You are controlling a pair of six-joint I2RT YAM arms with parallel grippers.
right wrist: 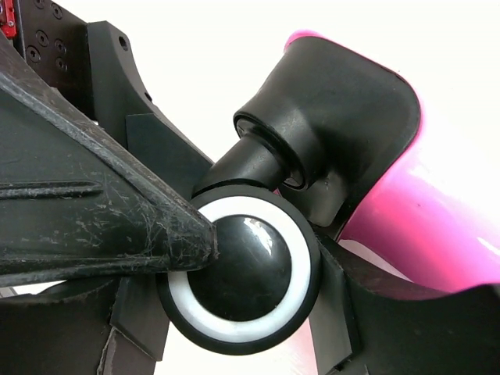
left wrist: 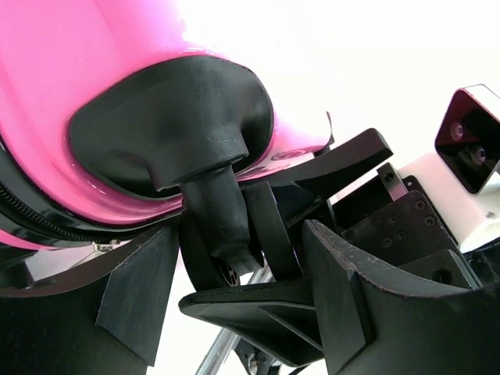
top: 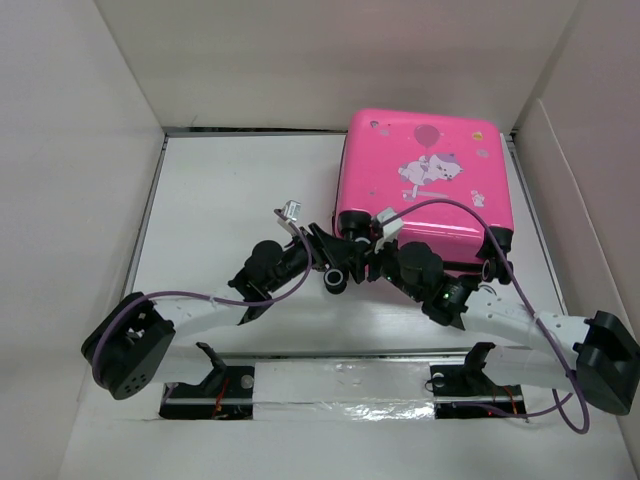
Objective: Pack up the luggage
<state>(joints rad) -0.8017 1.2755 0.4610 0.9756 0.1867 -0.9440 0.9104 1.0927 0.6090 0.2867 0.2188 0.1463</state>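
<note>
The pink luggage [top: 425,180] lies flat and closed at the back right, its cartoon sticker facing up. Both grippers meet at its near-left corner wheel [top: 336,281]. My left gripper [top: 338,262] [left wrist: 242,234] is shut across the sides of that wheel [left wrist: 201,262], under the black wheel housing [left wrist: 172,117]. My right gripper [top: 372,262] [right wrist: 238,312] is shut on the rim of the same wheel [right wrist: 301,266]. One left finger [right wrist: 101,219] lies across the wheel's hub. One right finger [left wrist: 258,305] crosses between the left fingers. The pink shell [right wrist: 453,226] fills the right side.
White walls [top: 90,150] box in the table on the left, back and right. The luggage sits close to the right wall, with another wheel [top: 490,268] at its near right corner. Purple cables [top: 470,215] arch over the arms. A taped strip [top: 340,385] runs between the arm bases.
</note>
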